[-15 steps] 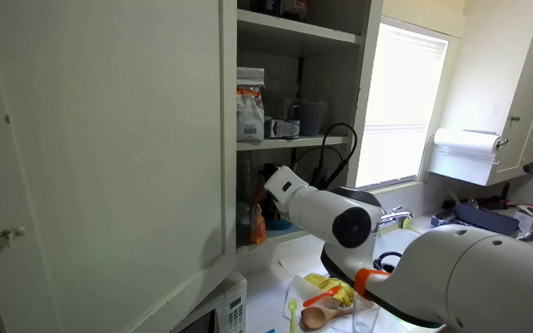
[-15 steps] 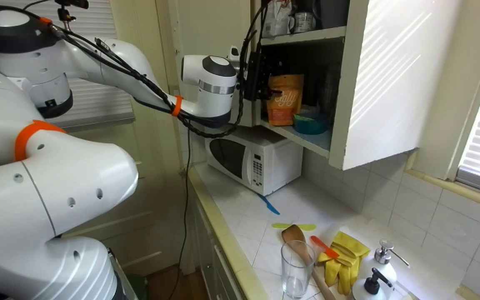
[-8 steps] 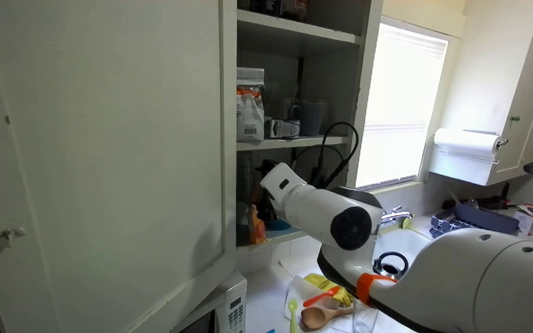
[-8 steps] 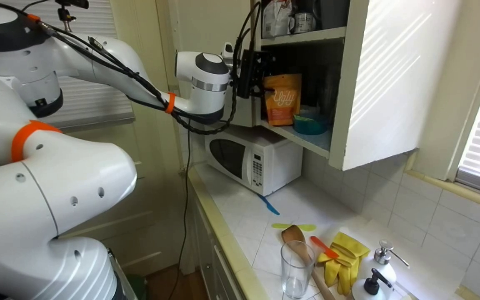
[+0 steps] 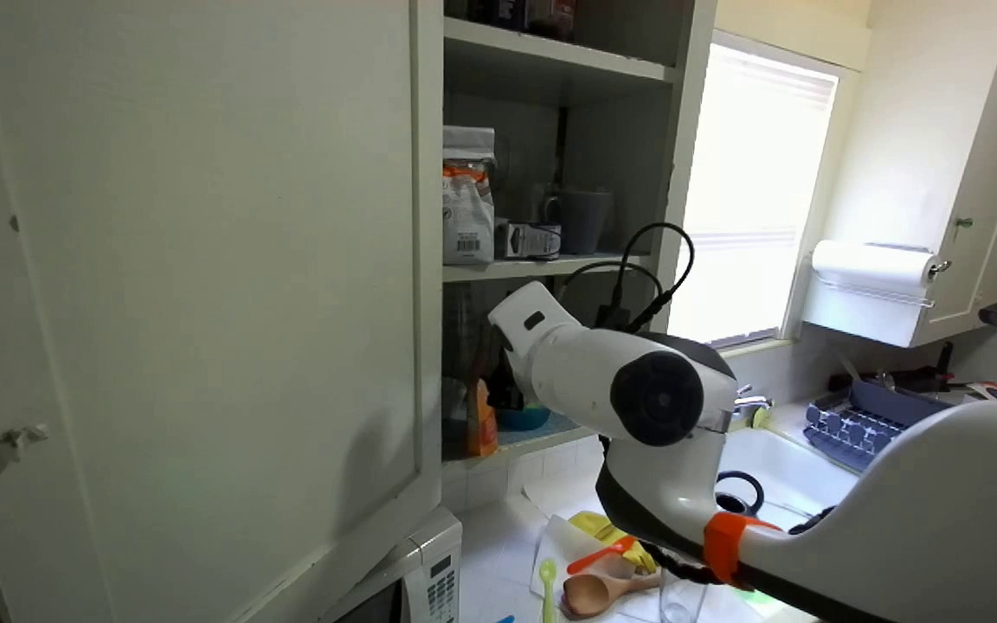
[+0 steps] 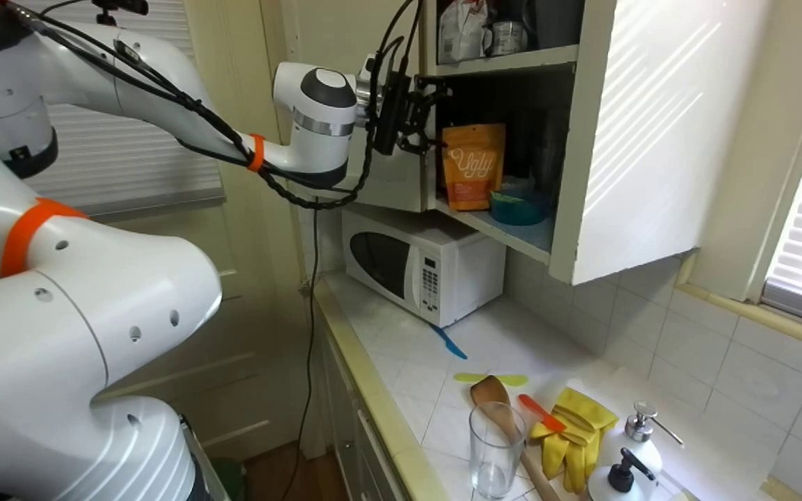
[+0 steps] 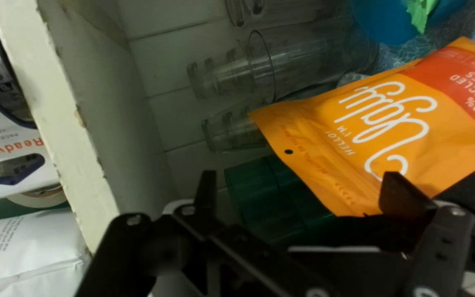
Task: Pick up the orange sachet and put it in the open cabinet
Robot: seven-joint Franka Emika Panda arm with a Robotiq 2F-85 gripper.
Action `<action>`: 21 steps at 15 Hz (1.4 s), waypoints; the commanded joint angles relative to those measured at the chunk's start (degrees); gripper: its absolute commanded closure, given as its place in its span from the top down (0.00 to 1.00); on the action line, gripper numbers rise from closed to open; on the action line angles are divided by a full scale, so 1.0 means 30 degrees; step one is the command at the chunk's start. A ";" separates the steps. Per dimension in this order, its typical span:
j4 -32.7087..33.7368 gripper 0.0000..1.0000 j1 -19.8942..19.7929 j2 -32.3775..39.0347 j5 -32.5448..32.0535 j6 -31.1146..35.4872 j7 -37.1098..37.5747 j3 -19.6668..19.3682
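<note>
The orange sachet stands upright on the lowest visible shelf of the open cabinet, beside a teal bowl. It also shows in an exterior view, partly behind the arm, and large in the wrist view. My gripper is at the cabinet's opening, in front of and a little above the sachet's top. In the wrist view the gripper is open with nothing held. The right finger overlaps the sachet's top corner there; I cannot tell whether it touches. The cabinet's white shelf edge is left of the fingers.
The teal bowl is right of the sachet. A dark green container and clear glasses stand deeper in. The large cabinet door is swung open. A microwave is below; a tumbler is on the counter.
My gripper has drawn back out of the cabinet and slightly up, away from the sachet. Its fingers now show spread apart. The sachet has shifted very slightly and stays standing on the shelf.
</note>
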 commanded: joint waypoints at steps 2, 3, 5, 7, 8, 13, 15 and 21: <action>-0.0221 1.00 0.3028 0.2355 -0.0204 -0.3410 -0.0064 -0.1342; -0.0188 1.00 0.3560 0.2670 -0.0248 -0.4138 0.0000 -0.1653; -0.0132 1.00 0.4616 0.3313 -0.0335 -0.5460 0.0141 -0.2314; -0.0103 1.00 0.5792 0.4225 -0.0354 -0.6714 0.0262 -0.3058; -0.0122 1.00 0.6315 0.4834 -0.0376 -0.7213 0.0291 -0.3451; -0.0753 0.70 0.7856 0.7623 -0.0673 -0.7409 0.1347 -0.5032; -0.1091 0.53 0.8112 0.8837 -0.0935 -0.7294 0.1762 -0.5525; -0.1242 0.06 0.8893 1.2294 -0.2314 -0.6683 0.2977 -0.6829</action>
